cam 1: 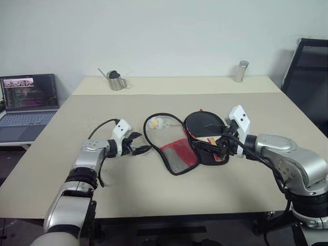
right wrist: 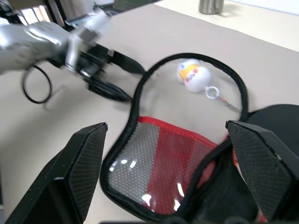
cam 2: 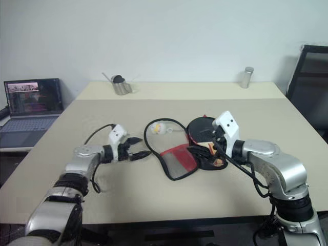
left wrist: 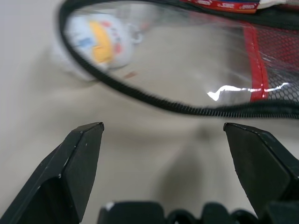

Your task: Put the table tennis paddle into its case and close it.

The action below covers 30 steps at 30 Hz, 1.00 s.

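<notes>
Both grippers, left point(cam 1: 139, 149) and right point(cam 1: 214, 148), wide open, empty. Risk: left snags the soft black-red zip case's point(cam 1: 177, 156) open flap, dragging it off the black rubber paddle point(cam 1: 204, 126).

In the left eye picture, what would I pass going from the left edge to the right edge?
Laptop → metal watering can → left gripper → small plush keychain → right gripper → metal cup → black chair.
</notes>
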Motion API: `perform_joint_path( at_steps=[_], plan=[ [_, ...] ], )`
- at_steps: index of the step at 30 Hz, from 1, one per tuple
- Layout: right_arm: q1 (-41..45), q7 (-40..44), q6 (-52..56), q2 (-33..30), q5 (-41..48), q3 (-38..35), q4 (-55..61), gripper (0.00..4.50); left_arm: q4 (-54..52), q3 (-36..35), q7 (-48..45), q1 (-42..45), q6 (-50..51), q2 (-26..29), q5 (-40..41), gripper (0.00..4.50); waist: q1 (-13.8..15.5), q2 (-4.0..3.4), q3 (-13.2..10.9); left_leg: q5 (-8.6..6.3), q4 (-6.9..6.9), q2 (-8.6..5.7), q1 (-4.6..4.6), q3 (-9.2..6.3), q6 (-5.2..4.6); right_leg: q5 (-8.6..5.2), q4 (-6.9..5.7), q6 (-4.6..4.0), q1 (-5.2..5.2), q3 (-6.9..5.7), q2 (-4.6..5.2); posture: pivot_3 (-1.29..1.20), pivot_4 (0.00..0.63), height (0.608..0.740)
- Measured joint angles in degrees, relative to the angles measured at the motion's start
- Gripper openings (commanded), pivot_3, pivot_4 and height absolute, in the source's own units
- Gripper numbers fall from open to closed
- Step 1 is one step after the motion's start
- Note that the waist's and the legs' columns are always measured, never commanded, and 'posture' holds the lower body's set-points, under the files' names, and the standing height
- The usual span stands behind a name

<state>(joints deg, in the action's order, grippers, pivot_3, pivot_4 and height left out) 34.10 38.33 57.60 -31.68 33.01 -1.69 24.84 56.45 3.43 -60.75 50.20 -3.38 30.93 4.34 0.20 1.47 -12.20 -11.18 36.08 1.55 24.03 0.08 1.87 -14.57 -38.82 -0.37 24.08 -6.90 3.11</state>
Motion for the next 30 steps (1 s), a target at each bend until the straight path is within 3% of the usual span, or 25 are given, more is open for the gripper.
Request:
perform_joint_path(
  at_steps=[7, 13, 19, 30],
  plan=[
    [-2.3, 1.5, 0.0, -4.0, 3.3, -2.0, 1.8, 4.47, 6.1, 1.6, -2.1, 3.9, -3.9, -2.1, -3.2, 4.5, -0.1, 0.02, 0.0, 0.0, 0.0, 0.01, -0.02, -0.01, 0.0, 0.0, -0.02, 0.0, 0.0, -0.03, -0.04, 0.0, 0.15, 0.74],
    [-8.1, 5.8, 1.5, -14.1, 7.0, -9.0, 2.7, 4.47, 5.8, 2.1, -7.4, 8.7, -4.9, -5.4, -3.1, 4.5, 0.6, 0.13, -0.1, -0.01, 0.02, -0.02, 0.09, -0.01, 0.0, 0.01, 0.1, 0.01, 0.0, -0.02, 0.02, 0.0, 0.15, 0.74],
    [-13.9, 7.9, 3.1, -19.6, 10.4, -13.0, 4.2, 4.47, 3.9, 2.2, -9.4, 15.1, -5.6, -12.8, -2.4, 4.5, 1.0, 0.18, -0.1, -0.01, 0.05, -0.14, 0.11, 0.03, 0.0, 0.04, 0.16, 0.07, 0.0, -0.04, 0.01, 0.0, 0.15, 0.74],
    [-15.2, 4.9, 3.4, -20.1, 11.2, -14.0, 5.4, 4.47, 15.5, 2.9, 2.9, 20.5, -8.2, -23.6, -6.1, 4.5, 0.6, 0.3, -0.2, -0.01, 0.06, -0.18, 0.09, 0.05, 0.0, 0.06, 0.19, 0.11, 0.0, -0.06, -0.06, 0.0, 0.15, 0.74]
  ],
)
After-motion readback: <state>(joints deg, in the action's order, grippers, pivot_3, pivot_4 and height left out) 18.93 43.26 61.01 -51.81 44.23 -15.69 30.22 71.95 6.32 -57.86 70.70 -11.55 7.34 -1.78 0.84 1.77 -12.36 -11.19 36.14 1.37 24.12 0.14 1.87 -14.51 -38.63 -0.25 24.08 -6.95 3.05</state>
